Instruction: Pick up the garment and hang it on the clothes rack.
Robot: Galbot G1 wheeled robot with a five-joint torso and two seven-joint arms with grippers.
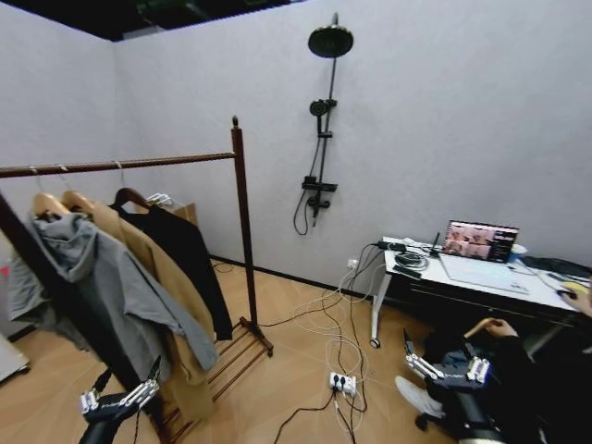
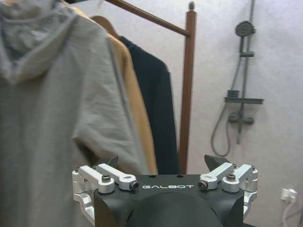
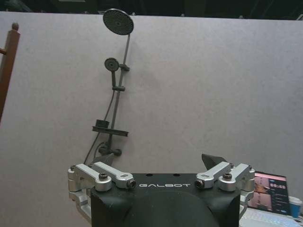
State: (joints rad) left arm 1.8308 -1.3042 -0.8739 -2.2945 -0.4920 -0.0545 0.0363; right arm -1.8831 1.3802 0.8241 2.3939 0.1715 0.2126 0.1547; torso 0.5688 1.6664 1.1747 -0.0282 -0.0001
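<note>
Nearest to me, both arms are idle; the left gripper (image 1: pixel 118 400) sits level in front of the hanging clothes with its jaws spread wide and nothing between them, and the right gripper (image 1: pixel 450 368) waits low on the other side, jaws just as wide and bare, facing the wall shower (image 3: pixel 118 21).

A little farther in stands the clothes rack (image 1: pixel 239 213), its rail carrying three pieces side by side; the grey hooded sweatshirt (image 1: pixel 102 277) is closest to the left gripper, the tan coat (image 1: pixel 153 268) is pressed against it, and the garment (image 1: pixel 190 259), black and on its wooden hanger, hangs last, just beside the far upright post.

So the garment looks to be on the rail already, and I would judge the hanging done or very nearly so.

The danger from here, as I see it, is the left arm; it is close in front of the sweatshirt, and a careless rise or swing could snag that loose fabric and drag the hangers along the rail, perhaps tipping one off; cables (image 1: pixel 338 351) trail across the floor too, bad for the wheels.
</note>
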